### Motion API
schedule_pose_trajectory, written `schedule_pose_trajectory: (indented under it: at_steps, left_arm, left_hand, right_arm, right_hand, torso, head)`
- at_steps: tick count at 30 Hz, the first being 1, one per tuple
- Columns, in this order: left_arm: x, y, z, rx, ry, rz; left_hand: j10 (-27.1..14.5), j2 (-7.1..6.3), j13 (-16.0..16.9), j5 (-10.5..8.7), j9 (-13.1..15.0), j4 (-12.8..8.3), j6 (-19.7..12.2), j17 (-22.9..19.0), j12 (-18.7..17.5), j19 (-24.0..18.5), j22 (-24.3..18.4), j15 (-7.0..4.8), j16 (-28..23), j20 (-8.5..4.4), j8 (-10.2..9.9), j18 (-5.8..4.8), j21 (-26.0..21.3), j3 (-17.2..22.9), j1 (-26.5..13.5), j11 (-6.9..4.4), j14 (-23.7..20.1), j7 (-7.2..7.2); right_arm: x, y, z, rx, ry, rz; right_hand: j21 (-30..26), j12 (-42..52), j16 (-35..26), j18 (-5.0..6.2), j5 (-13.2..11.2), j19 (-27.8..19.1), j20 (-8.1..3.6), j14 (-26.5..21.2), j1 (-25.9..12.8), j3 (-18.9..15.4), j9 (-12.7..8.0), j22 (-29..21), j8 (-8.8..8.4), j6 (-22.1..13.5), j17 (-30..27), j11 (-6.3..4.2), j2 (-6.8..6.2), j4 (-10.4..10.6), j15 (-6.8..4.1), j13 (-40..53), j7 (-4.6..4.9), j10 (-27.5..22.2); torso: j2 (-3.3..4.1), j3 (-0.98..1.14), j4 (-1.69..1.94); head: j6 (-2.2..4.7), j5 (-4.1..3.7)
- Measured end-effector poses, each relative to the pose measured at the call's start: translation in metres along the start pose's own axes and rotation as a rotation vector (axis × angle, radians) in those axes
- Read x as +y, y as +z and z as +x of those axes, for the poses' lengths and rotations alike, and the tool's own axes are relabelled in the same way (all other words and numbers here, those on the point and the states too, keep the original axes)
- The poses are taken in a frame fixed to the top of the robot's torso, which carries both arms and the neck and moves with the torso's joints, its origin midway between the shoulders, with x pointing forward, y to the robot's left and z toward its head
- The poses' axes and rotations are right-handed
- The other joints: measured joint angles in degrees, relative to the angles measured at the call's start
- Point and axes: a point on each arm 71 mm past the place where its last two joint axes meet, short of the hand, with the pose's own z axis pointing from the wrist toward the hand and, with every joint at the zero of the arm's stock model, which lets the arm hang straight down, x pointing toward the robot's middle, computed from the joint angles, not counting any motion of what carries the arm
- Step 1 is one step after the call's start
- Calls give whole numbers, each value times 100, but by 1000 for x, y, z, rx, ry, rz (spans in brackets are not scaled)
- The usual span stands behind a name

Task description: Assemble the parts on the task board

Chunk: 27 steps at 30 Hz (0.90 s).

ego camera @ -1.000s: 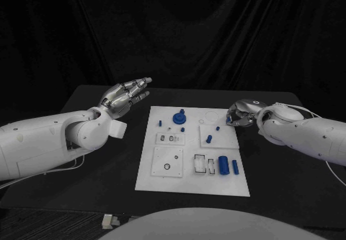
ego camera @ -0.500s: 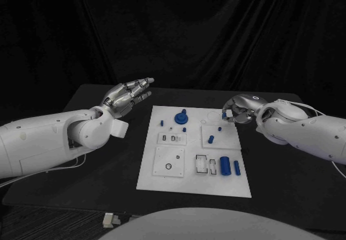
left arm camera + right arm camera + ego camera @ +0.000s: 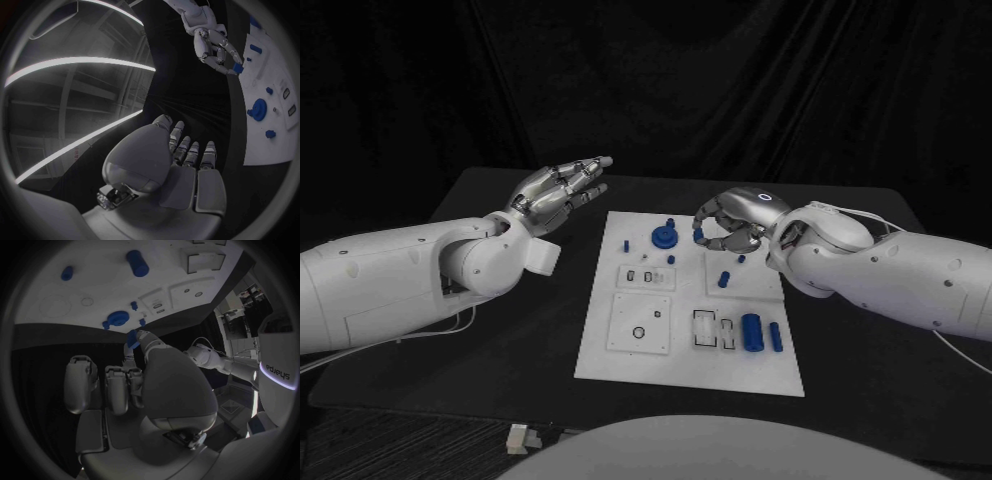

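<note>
Black cloth hangs behind a black counter (image 3: pixel 516 330) that fills the middle of the frame. Two white arms come in from the picture's side edges. At centre lies the white task board (image 3: pixel 689 365), a long plate running from the upper middle toward the lower middle of the frame. Its recesses are the only holders here: at lower left a square panel with a small oval hole (image 3: pixel 636 332); just right of it two narrow rectangular slots (image 3: pixel 711 328), and beside those two blue cylinders (image 3: pixel 762 334) lying side by side on the plate. Higher up, a blue round knob-shaped part (image 3: pixel 665 237) stands near the board's top left, with a small blue peg (image 3: pixel 626 245) to its left and another blue peg (image 3: pixel 723 279) on the raised square at the right. The left hand (image 3: pixel 555 195) hovers in the upper left, off the board's edge, fingers (image 3: pixel 589 165) spread and straight, grasping nothing. The right hand (image 3: pixel 730 225) is above the board's upper middle, just right of the knob; its fingers (image 3: pixel 147 342) are curled and pinch a small blue part (image 3: pixel 132 338), seen at the fingertips in the right wrist view and in the left wrist view.
</note>
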Motion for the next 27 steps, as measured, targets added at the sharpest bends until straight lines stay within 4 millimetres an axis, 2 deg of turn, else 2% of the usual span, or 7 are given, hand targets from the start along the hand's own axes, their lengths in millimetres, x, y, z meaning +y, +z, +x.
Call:
schedule_pose_trajectory:
  at_steps: [8, 15, 20, 27]
  left_arm:
    - [1, 1, 1, 5, -2, -4]
    - [1, 1, 1, 9, -4, -7]
    - [1, 1, 2, 11, -5, -7]
    - [1, 0, 4, 16, -8, -8]
  left_hand:
    - [0, 0, 0, 0, 2, 16, 0, 0, 0, 0, 0, 0, 0, 0, 23, 1, 0, 16, 0, 0, 0, 0]
    - [0, 0, 0, 24, 6, 0, 0, 0, 0, 0, 0, 0, 0, 0, 23, 0, 0, 32, 0, 0, 0, 0]
    - [0, 22, 0, 24, 6, 0, 0, 0, 0, 0, -1, 0, 0, 0, 23, 0, 0, 32, 22, 0, 0, 0]
    - [0, 22, 0, 24, 5, 0, 0, 5, 22, 0, 5, 21, 0, 0, 23, 1, 0, 32, 22, 0, 21, 0]
  right_arm:
    - [24, 11, 22, 64, -10, -47]
    - [32, 17, 35, 118, -29, -50]
    - [36, 20, 42, 156, -40, -48]
    - [38, 24, 47, 184, -53, -41]
  right_hand:
    - [-49, 0, 0, 0, -37, -22, 22, 0, 0, 15, 5, -1, 0, -31, 0, 7, 0, -15, 0, 0, 31, -6]
    - [-95, 0, 0, 0, -73, -41, 42, 0, 0, 31, 7, -1, -3, -78, 0, 48, 0, -31, 0, 0, 53, -7]
    - [-95, 0, 0, 0, -73, -41, 41, 0, 0, 31, 2, -1, -36, -105, 0, 48, 0, -31, 0, 0, 60, -6]
    - [-115, 0, 0, 0, -95, -41, 41, 16, -1, 31, -2, -2, -41, -105, 0, 47, 0, -31, 16, 0, 60, -6]
  torso:
    - [1, 7, 18]
    - [1, 7, 19]
    - [-4, 7, 8]
    - [-12, 10, 10]
  head:
    - [0, -31]
    - [0, -27]
    - [0, -13]
    - [0, 5]
